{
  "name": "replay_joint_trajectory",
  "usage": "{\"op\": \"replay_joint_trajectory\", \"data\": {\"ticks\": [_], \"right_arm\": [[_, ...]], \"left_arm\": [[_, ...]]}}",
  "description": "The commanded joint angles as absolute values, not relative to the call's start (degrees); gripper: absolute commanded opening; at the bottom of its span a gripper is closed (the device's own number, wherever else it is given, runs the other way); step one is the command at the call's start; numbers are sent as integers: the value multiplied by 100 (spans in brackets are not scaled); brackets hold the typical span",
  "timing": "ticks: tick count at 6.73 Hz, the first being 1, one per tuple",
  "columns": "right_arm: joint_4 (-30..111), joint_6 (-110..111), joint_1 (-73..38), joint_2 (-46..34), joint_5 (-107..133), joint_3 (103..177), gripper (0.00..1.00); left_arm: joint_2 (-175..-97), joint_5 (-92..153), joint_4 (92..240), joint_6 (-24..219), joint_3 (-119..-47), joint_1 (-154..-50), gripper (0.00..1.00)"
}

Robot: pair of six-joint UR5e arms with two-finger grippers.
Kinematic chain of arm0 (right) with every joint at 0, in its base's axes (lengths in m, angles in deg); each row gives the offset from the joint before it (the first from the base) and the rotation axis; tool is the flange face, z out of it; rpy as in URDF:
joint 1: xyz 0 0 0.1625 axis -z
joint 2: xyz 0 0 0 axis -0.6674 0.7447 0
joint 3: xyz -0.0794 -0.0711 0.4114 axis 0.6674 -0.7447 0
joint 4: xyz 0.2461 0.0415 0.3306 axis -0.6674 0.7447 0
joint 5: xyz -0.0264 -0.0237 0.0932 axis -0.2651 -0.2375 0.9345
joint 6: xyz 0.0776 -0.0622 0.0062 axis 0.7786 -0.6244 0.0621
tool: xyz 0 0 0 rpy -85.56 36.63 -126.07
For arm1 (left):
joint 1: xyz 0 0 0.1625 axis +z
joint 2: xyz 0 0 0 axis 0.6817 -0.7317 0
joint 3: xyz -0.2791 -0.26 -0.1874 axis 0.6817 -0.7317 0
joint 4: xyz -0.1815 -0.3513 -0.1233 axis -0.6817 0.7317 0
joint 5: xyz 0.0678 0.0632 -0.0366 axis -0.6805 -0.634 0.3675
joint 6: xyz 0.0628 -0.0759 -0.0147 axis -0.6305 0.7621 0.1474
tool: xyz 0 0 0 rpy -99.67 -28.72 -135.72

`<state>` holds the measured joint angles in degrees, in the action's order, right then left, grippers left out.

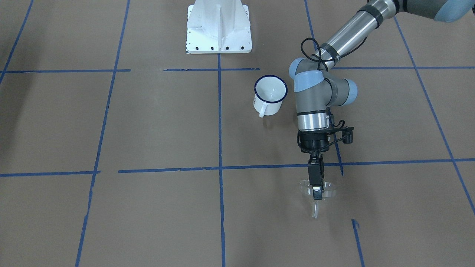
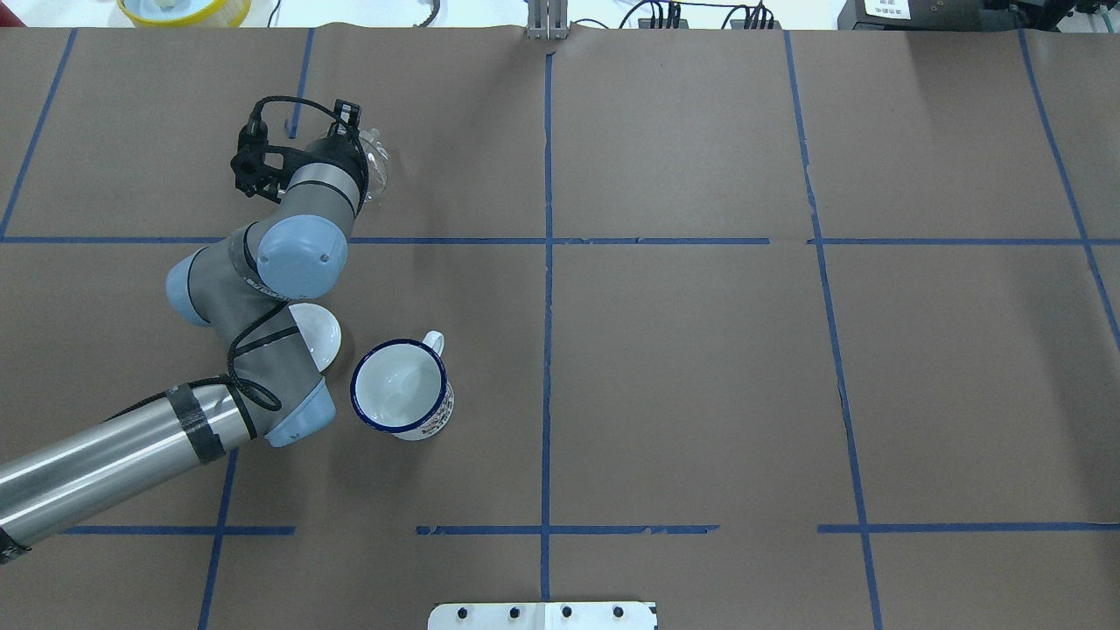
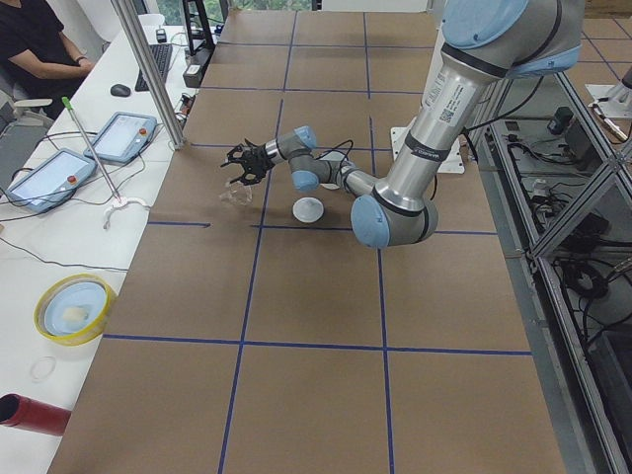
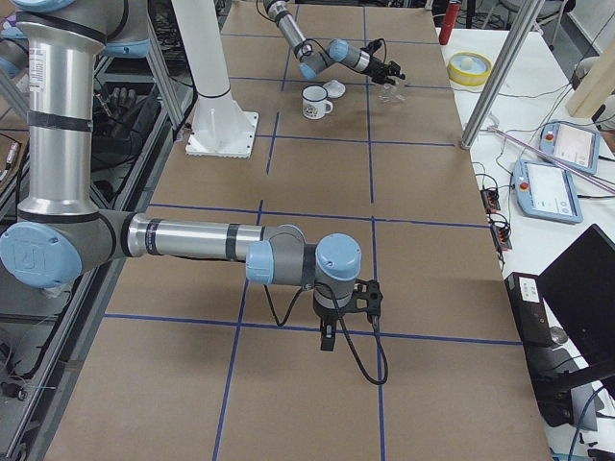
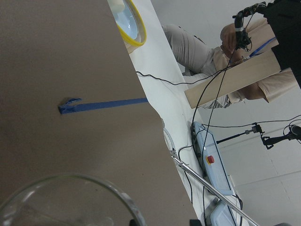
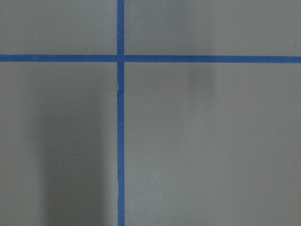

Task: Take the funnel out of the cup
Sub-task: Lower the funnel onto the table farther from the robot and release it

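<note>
The clear plastic funnel (image 1: pixel 328 187) is out of the cup and at my left gripper (image 1: pixel 316 193), which is opening. The funnel is tilted, its thin spout (image 1: pixel 314 211) pointing away from my base, resting on the table. It also shows in the overhead view (image 2: pixel 376 166), and its rim shows in the left wrist view (image 5: pixel 70 197). The white enamel cup (image 1: pixel 270 93) with a dark blue rim stands upright and empty (image 2: pixel 402 388), well apart from the funnel. My right gripper (image 4: pixel 327 338) hangs over bare table; I cannot tell whether it is open or shut.
A round white lid (image 2: pixel 322 334) lies beside the cup, partly under my left arm. My white base plate (image 1: pixel 219 31) is behind the cup. A yellow bowl (image 3: pixel 72 308) and control pendants (image 3: pixel 118 136) lie on the side bench by an operator.
</note>
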<state>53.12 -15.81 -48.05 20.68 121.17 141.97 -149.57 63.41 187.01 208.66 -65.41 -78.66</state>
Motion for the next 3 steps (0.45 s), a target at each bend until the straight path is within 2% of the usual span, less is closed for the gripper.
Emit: {"op": "replay_joint_trajectory", "data": {"ticks": [1,2,3], "right_arm": [[5312,-1580,-4805,2068,12117,14199,100],[5312,-1580,-4805,2068,12117,14199,100],[5312,-1580,-4805,2068,12117,14199,100]], "left_arm": [[-14948,6361,18732,20492,-6572,-7883,100],[-14939,6370,18741,20317,-6598,-7901,100],[-14808,6692,18732,19532,-6937,-7927,100]]}}
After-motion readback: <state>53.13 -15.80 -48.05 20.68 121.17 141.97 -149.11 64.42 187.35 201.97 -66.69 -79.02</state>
